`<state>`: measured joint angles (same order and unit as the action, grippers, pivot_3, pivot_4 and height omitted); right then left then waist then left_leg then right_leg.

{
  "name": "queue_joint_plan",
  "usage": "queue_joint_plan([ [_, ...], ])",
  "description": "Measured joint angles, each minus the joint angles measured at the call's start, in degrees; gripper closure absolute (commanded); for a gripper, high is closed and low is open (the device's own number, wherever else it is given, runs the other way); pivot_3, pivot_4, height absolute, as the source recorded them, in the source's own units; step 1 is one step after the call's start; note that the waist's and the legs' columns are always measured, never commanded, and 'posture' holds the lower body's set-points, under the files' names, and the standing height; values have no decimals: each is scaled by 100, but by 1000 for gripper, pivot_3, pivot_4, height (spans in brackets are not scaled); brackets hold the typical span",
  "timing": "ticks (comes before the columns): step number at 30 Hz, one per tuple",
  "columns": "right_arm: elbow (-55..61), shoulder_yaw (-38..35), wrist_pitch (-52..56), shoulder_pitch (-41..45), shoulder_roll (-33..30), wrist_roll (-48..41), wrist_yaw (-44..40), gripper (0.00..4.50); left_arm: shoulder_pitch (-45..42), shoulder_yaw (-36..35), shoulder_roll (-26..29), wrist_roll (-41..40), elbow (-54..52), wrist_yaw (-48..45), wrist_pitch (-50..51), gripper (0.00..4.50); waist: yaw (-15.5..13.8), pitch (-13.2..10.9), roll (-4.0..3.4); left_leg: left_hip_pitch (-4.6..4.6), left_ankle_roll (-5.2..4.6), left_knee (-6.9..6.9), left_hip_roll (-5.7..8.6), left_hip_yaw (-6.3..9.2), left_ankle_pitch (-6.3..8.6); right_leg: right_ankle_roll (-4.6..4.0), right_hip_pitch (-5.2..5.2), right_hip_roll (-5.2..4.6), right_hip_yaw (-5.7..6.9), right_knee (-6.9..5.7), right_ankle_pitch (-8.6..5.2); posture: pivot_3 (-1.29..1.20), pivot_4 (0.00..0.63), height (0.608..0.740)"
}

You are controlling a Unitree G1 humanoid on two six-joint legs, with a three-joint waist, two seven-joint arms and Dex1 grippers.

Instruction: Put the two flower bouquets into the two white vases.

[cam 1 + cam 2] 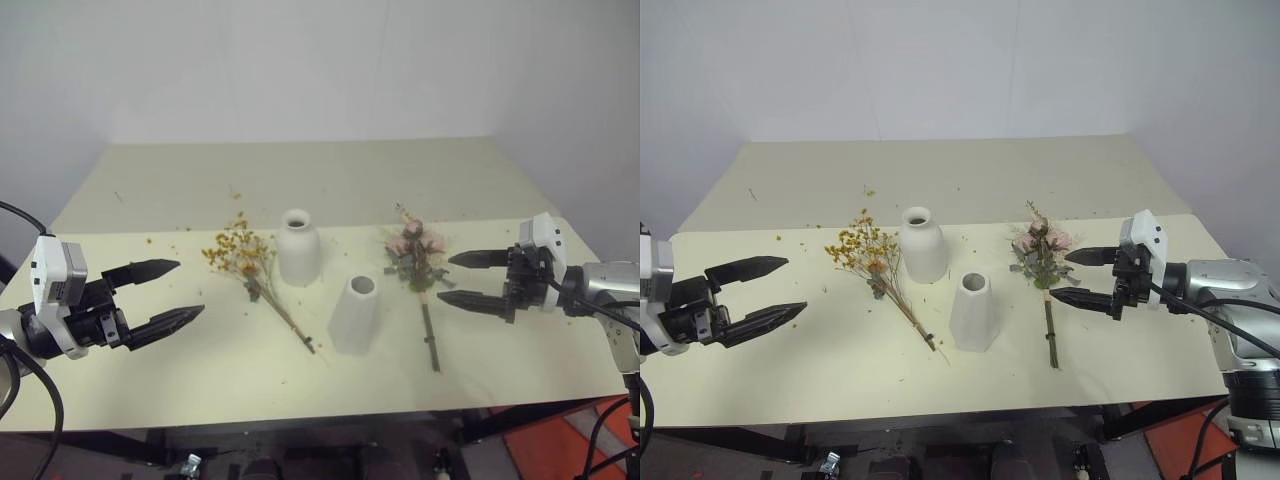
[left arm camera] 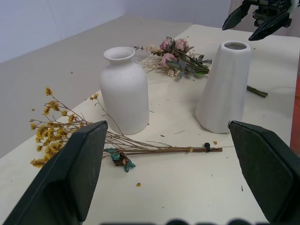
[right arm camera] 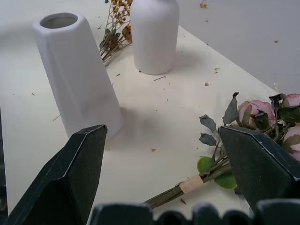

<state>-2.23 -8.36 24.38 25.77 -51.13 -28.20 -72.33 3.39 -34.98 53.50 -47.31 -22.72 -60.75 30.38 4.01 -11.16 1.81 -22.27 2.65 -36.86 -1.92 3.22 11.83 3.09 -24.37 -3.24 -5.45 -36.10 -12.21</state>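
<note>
The table (image 1: 150, 390) carries a cream sheet holding four items near its middle. The bottle-shaped vase (image 1: 298, 249) stands upright, toward the far edge. The tapered vase (image 1: 354, 314) stands upright just beside it, nearer the front edge and the right end. The yellow-orange bouquet (image 1: 250, 266) lies flat on the left-end side of the bottle-shaped vase, stems pointing toward the front edge. The pink rose bouquet (image 1: 418, 262) lies flat on the right-end side of the tapered vase. The left gripper (image 1: 168, 292) hovers at the left end, fingers spread, holding nothing. The right gripper (image 1: 457, 279) hovers near the rose bouquet, fingers spread, holding nothing.
</note>
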Motion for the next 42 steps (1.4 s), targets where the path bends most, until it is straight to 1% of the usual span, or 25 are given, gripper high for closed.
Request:
queue_joint_plan([
  [9, -56, 53, -19, 40, 0, 61, 2, 0, -1, 0, 0, 0, -1, -2, -1, 7, 0, 0, 0, 0, 0, 0, 0, 0, 0, 0, 0, 0, 0, 0, 0, 0, 150, 740],
  [12, 40, 151, 202, 88, -61, 209, 229, 0, -22, 0, -1, 0, 4, -11, -2, 7, 2, 0, 0, 0, 0, 0, 0, 0, 0, 0, -1, 0, 0, -1, 0, 0, 150, 740],
  [17, 642, 802, 2219, 748, -556, 229, 786, 0, -441, 108, 16, -32, 174, -79, 21, 7, -2, 0, -1, 1, 0, 0, -1, 1, 0, -17, -4, 1, 0, -6, -10, 0, 150, 740],
  [21, 685, 1579, 3839, 1588, -595, 224, 1001, 0, -907, 483, 93, -41, 404, -286, 57, 7, 5, 0, -1, -6, 0, -1, 1, -2, 0, -17, -9, 0, -3, 0, -9, 0, 150, 740],
  [23, 460, 1993, 4597, 2115, -557, 231, 1079, 0, -1201, 696, 104, -25, 535, -403, 55, 7, -1, -1, -1, -10, 0, 0, 1, -1, 0, -13, -13, 0, -2, 0, -7, 0, 150, 740],
  [24, 137, 2265, 5060, 2514, -444, 268, 1152, 0, -1421, 853, 104, 5, 680, -489, 48, 7, 1, 0, 0, -9, 0, 0, 1, -1, 0, -4, -13, 0, -2, -1, -1, 0, 150, 740],
  [28, -928, 2876, 5921, 3430, 120, 451, 1447, 0, -2115, 1402, 95, 154, 1045, -730, -62, 7, 8, 0, 0, -13, -1, 1, 1, -1, 0, 0, -15, 2, -2, 0, 3, 0, 150, 740],
  [32, -1722, 3344, 6114, 3813, 484, 703, 1736, 0, -2525, 1809, -52, 292, 1254, -906, -182, 7, 0, 0, 0, -46, -4, 1, 1, 0, 2, 0, -44, 1, -1, 0, 5, 0, 150, 740],
  [33, -1870, 3465, 6114, 3867, 548, 742, 1759, 0, -2580, 1875, -104, 322, 1261, -940, -199, 7, -2, 0, 0, -64, -4, -1, 2, 1, 1, -5, -64, 0, -1, -4, 12, 0, 150, 740],
  [34, -2013, 3559, 6111, 3888, 642, 786, 1787, 0, -2623, 1953, -153, 347, 1274, -970, -224, 7, -1, 0, 0, -80, -4, -3, 2, 2, 1, -38, -80, 1, -1, -8, 34, 0, 150, 740],
  [37, -2419, 3807, 6019, 3919, 850, 952, 1865, 0, -2674, 2056, -238, 445, 1327, -993, -268, 7, -1, 0, 0, -93, -4, -3, 2, 4, 1, -44, -93, 1, 1, -9, 38, 0, 150, 740],
  [40, -2742, 3948, 5819, 4082, 995, 1132, 1862, 622, -2710, 2062, -260, 450, 1347, -995, -276, 0, 19, 0, 0, -91, -4, -4, 2, 3, 1, -41, -93, 2, 0, -9, 40, 0, 150, 740],
  [42, -2870, 3968, 5691, 4095, 1072, 1202, 1839, 1261, -2708, 2062, -266, 450, 1347, -995, -276, 0, 15, 0, 0, -88, -4, -4, 0, 5, 1, -40, -92, 4, 1, -12, 40, 0, 150, 740],
])
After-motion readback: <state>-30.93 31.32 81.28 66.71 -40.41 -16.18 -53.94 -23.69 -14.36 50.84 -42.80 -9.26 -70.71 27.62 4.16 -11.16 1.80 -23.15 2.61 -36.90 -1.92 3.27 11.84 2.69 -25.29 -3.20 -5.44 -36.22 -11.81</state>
